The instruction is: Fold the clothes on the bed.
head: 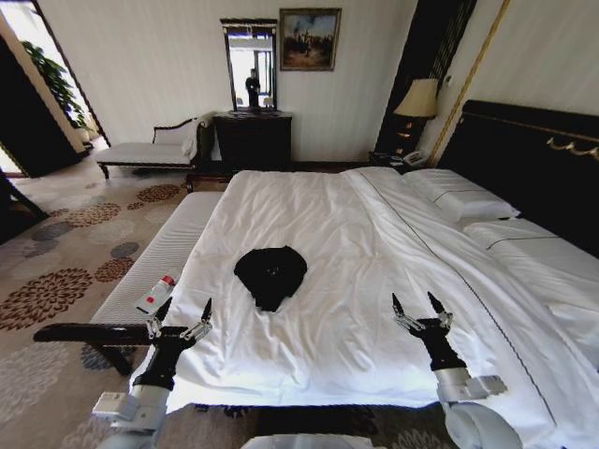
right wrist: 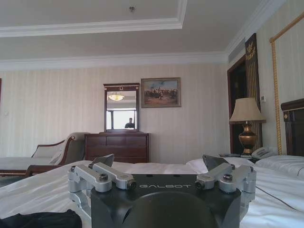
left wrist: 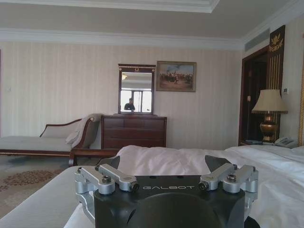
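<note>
From the head view, the black T-shirt (head: 270,274) was sitting in a bunched-up lump on the white duvet of the bed (head: 374,243), roughly in the middle of the near half and closer to the robot's left side. It wasn't spread flat at all. The left gripper (head: 183,315) hung over the bed's near left corner with its fingers spread wide, gripping nothing, and the shirt was up and to the right of it, well apart. The right gripper (head: 418,308) was over the duvet off to the right, fingers also spread wide and empty, also well clear of the shirt. A long upholstered bench (head: 154,262) ran along the bed's left side, with a small white bottle (head: 157,292) with a red label lying on it near the left gripper.

In the left wrist view, the left gripper (left wrist: 165,167) pointed across the room, fingers wide apart, with the duvet beyond it and a dark dresser (left wrist: 133,131) against the far wall.

In the right wrist view, the right gripper (right wrist: 162,164) looked the same, wide open over the duvet, and a bit of the black shirt (right wrist: 42,220) showed low down beside the gripper body. A lamp (right wrist: 247,124) stood by the headboard.
</note>
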Controlling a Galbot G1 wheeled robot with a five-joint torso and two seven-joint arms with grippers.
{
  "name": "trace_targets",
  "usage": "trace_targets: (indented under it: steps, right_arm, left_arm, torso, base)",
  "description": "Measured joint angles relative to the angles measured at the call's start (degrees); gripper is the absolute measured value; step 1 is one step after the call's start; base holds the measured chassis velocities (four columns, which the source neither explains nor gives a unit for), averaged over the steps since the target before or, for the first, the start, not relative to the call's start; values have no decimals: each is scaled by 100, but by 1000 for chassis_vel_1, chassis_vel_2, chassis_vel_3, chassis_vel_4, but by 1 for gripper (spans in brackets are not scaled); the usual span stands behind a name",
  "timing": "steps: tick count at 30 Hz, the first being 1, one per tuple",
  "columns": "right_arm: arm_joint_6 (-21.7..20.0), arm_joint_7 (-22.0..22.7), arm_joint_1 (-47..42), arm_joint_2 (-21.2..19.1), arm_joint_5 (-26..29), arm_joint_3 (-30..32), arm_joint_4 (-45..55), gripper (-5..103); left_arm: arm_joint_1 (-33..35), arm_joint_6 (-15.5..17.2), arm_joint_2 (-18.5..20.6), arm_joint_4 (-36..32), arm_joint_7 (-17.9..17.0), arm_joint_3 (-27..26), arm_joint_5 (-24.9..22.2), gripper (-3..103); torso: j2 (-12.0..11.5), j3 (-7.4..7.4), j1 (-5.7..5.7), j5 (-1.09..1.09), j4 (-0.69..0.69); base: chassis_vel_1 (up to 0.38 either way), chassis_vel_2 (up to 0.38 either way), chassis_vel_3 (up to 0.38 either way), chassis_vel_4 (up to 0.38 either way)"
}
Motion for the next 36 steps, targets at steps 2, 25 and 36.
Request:
trace_targets:
  steps: [2, 25, 36]
  right_arm:
    - [38, 0, -1, -4, 8, -1, -10, 100]
    - [360, 0, 13, -1, 65, -73, -147, 100]
    - [407, 42, 56, -51, 52, -83, -317, 100]
  left_arm:
    - [1, 0, 0, -1, 0, 0, 0, 100]
    - [-236, 190, 107, 116, -187, -153, -168, 100]
    - [-1582, 1743, 776, 498, -968, -324, -1781, 100]
  torso:
    - [0, 0, 0, 0, 0]
    - [0, 1, 1, -1, 1]
    - [-1, 1, 2, -2, 0]
  base:
    - [-134, 131, 123, -137]
    - [-46, 43, 43, -38]
    - [0, 0, 0, 0]
